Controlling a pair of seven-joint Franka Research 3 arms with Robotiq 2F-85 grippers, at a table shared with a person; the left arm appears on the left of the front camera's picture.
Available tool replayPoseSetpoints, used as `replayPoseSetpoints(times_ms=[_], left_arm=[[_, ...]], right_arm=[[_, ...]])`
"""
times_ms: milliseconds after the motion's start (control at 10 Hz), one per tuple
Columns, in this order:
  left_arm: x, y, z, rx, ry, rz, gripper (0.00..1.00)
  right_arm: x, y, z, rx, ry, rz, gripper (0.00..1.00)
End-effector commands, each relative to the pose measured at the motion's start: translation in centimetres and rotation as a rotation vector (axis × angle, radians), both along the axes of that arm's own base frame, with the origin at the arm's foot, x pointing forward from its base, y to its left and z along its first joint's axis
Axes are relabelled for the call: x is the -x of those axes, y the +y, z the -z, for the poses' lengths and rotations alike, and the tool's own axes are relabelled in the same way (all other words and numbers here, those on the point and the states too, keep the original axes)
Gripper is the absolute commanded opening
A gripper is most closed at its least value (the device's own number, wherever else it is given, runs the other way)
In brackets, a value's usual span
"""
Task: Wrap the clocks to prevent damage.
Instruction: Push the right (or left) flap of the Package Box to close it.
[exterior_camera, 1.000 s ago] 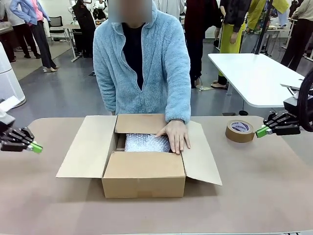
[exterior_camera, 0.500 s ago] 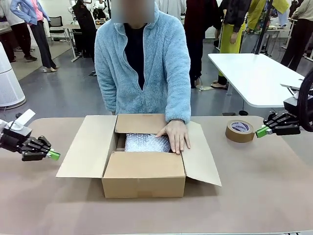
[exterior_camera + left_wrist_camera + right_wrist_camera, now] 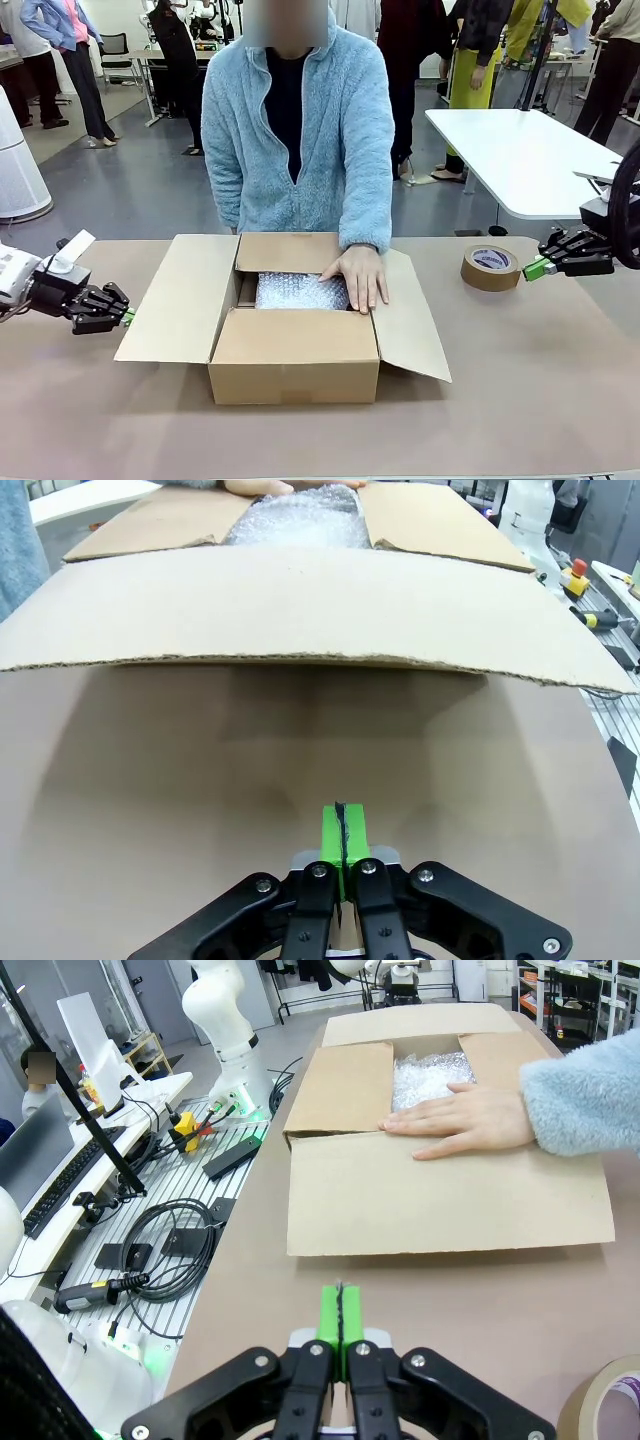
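The left claw (image 3: 127, 318) is squeezed shut on nothing, at 9 o'clock from the box (image 3: 295, 375). The bubble-wrapped clocks (image 3: 298, 292) lie inside the box, with a person's hand (image 3: 361, 276) on their 3 o'clock edge. At 3 o'clock, past the tape roll (image 3: 490, 268), the right claw (image 3: 529, 269) is shut and empty.

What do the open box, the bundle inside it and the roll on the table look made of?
Box: brown corrugated cardboard, matte; a rough fluted cut edge is visible. Bundle: clear plastic bubble wrap, shiny and bubbled. Roll: brown packing tape, probably plastic film, slightly glossy.
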State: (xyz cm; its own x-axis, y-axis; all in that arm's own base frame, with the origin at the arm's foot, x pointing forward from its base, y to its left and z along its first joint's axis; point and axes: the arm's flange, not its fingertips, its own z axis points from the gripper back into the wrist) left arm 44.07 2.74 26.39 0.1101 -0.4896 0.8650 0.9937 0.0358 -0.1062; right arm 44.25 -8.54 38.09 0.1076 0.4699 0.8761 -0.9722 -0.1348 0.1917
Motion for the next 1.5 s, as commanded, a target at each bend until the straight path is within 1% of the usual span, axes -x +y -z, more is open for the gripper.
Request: replayPoseSetpoints(times_ms=[0, 100, 900, 1000, 1100, 1200, 1300, 1400], left_arm=[[0.3, 0.6, -0.8, 0.059, -0.005, -0.026, 0.0], [0.0, 0.0, 0.0, 0.0, 0.0, 0.0, 0.0], [0.0, 0.1, -0.2, 0.013, 0.002, -0.002, 0.0], [-0.4, -0.5, -0.2, 0.017, -0.02, 0.03, 0.0], [0.3, -1.0, 0.0, 0.021, -0.045, 0.038, 0.0], [0.2, -1.8, 0.2, 0.015, -0.06, 0.059, 0.0], [-0.6, -2.5, 0.4, 0.01, -0.055, 0.09, 0.0], [-0.1, -3.3, 1.0, 0.022, -0.061, 0.089, 0.0]], right_arm=[[0.0, 0.0, 0.0, 0.0, -0.001, 0.001, 0.01], [0.0, 0.0, 0.0, 0.0, -0.001, 0.001, 0.01], [0.0, 0.0, 0.0, 0.0, -0.001, 0.001, 0.01], [0.0, 0.0, 0.0, 0.0, -0.001, 0.001, 0.01], [0.0, 0.0, 0.0, 0.0, -0.001, 0.001, 0.01], [0.0, 0.0, 0.0, 0.0, -0.001, 0.001, 0.01], [0.0, 0.0, 0.0, 0.0, -0.001, 0.001, 0.01], [0.0, 0.0, 0.0, 0.0, -0.001, 0.001, 0.01]])
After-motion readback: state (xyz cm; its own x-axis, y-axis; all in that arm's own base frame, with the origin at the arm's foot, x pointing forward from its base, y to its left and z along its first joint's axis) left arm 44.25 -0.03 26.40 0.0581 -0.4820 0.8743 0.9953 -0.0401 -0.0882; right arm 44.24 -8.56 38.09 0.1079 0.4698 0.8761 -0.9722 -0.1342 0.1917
